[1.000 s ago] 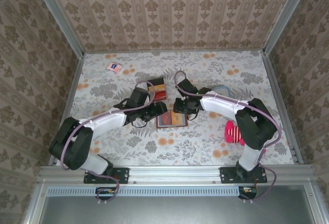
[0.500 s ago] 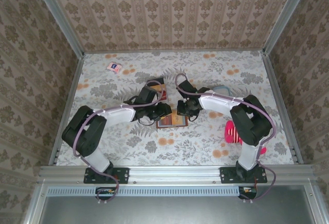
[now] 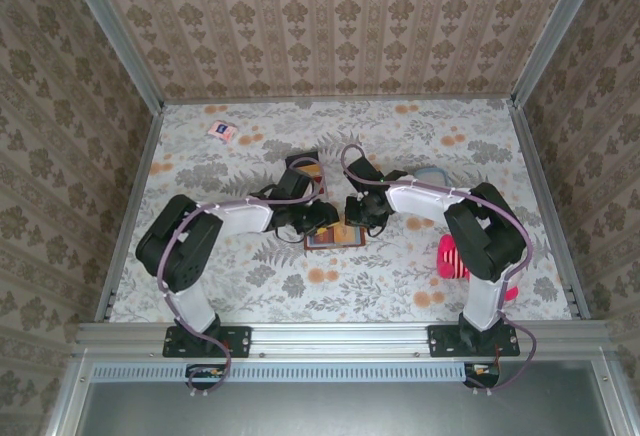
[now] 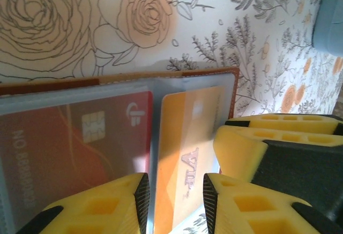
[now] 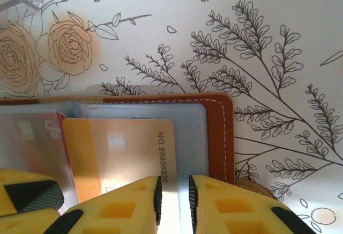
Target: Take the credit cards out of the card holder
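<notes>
Orange credit card (image 4: 187, 132) in the card holder (image 5: 221, 137) lies between the left gripper's (image 4: 174, 183) part-open jaws

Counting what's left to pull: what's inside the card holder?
Two cards in clear sleeves: a red card and an orange card. Their near ends are hidden by yellow fingers; any cards beneath cannot be seen.

Brown card holder (image 5: 220, 137); red and orange credit cards (image 5: 118, 153); floral table (image 5: 268, 41).
</notes>
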`<state>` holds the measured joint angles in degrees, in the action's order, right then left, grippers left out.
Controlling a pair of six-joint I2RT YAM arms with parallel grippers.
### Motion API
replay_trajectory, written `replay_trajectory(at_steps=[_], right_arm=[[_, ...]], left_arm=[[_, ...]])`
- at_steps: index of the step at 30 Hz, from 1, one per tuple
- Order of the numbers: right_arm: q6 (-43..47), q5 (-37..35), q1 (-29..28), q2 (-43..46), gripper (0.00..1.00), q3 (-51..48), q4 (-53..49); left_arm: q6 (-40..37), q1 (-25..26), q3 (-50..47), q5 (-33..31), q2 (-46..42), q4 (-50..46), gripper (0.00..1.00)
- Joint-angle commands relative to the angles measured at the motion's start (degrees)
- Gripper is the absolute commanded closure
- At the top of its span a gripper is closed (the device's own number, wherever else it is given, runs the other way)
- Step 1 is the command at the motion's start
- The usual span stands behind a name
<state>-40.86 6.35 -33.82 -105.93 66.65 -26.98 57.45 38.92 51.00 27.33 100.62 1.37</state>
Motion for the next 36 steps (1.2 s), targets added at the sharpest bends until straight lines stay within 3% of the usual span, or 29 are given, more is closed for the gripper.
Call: replay_trajectory(at_steps=[1,8,14,22,30,36], right_arm=[[0.3,0.9,0.4,-1.3,0.75,-0.9,-0.1],[1.0,1.4,0.6,-1.9,0.75,-0.5,-0.8],[0.9,2.1,0.6,-2.4,0.74,-0.1,-0.7],[0.9,2.4,0.7,-2.9,0.75,0.0,-0.7],[1.0,3.1,0.7,-3.3,0.76,-0.4,-0.2],[0.5,5.0,0.7,-3.8,0.77,-0.9,0.9]], left_arm=[[0.6,0.0,1.4,1.7,1.6,-0.7,0.64],[-4.7,0.1,4.6,0.9,2.3,-7.2,0.65],[-5.4,-0.1,4.9,4.6,3.6,-5.1,0.66],[-6.0,-0.4,5.2,4.0,5.0,-6.0,0.65],[-9.2,-0.2,6.4,-1.8,3.7,-13.4,0.65],[-7.4,-0.2,5.2,0.6,4.3,-8.7,0.67]])
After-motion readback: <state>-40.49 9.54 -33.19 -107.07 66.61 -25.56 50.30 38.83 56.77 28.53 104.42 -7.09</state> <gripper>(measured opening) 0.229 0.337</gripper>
